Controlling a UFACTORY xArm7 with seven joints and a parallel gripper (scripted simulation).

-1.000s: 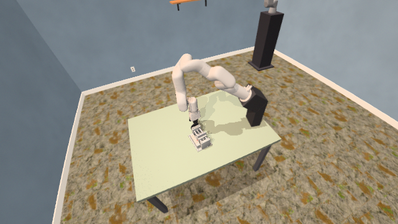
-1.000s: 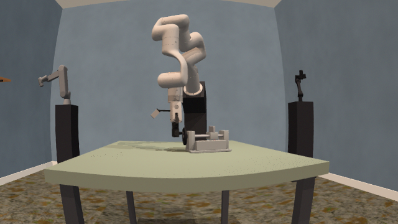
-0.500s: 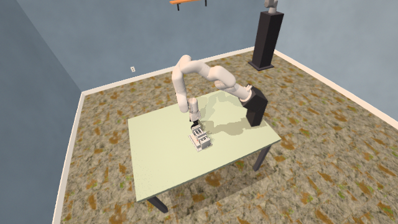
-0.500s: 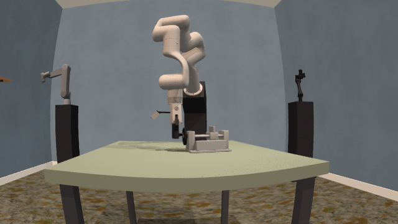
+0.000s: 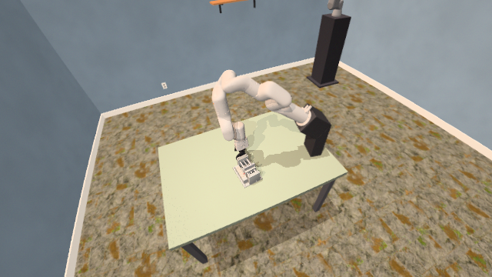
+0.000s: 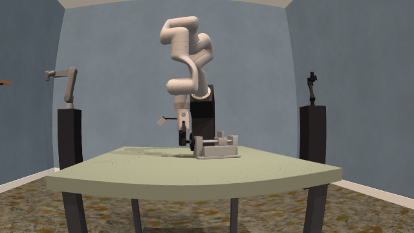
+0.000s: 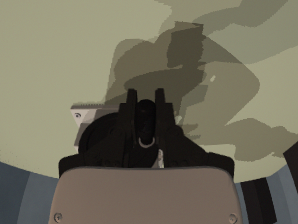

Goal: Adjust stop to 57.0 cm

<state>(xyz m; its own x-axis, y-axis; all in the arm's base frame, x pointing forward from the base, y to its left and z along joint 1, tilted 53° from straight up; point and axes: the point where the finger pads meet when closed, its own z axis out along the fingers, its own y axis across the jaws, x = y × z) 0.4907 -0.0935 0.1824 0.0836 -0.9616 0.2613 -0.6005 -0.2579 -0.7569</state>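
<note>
— Blue-grey walls and a mottled brown floor surround a pale green table [image 6: 136, 175]. Location of the fixture?

— Grey stop fixture [image 6: 217, 149] sits near the table's middle, flat on its base plate. In the exterior view its long axis runs left to right, with the screw rod [image 6: 211, 140] lying level along it. The dark handwheel [image 6: 191, 142] is at the left end, facing the arm; the far end points away to the right.

— Condition of the gripper?

— The gripper [image 6: 183, 140] hangs straight down from the white arm [image 6: 185, 55], fingers drawn nearly together and clamped on the handwheel's handle, which juts out on the wheel's left side.

— Anything obscured?

— The stop block [image 6: 220, 136] shows on the rod, but no scale marks are legible, so its setting cannot be read. In the top view the fixture [image 5: 248, 173] is small and the handwheel is hidden under the gripper [image 5: 241, 155]. In the wrist view the dark fingers merge with the black wheel; only one corner of the base plate [image 7: 83, 112] shows.
</note>
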